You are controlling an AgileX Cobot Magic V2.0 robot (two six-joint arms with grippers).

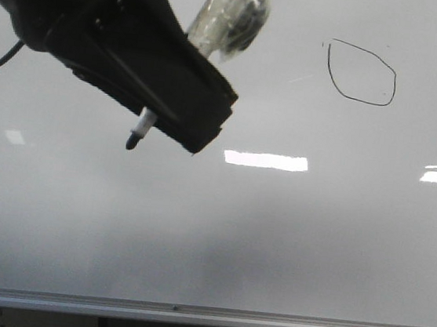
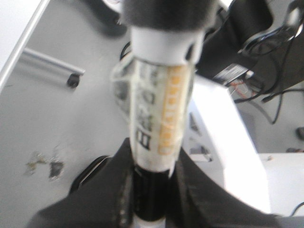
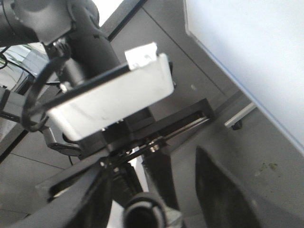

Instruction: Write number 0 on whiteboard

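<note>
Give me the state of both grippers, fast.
Left gripper: shut on the marker, tip clear of the whiteboard.
Right gripper: open, holding nothing.

One whiteboard (image 1: 195,232) fills the front view, and one hand-drawn number 0 (image 1: 361,72) sits on it. One marker (image 1: 141,129) is in sight, clamped in the one tool (image 1: 172,119) visible there, the left one. Three bright rectangular reflections (image 1: 266,160) show on the board's glossy surface.
</note>
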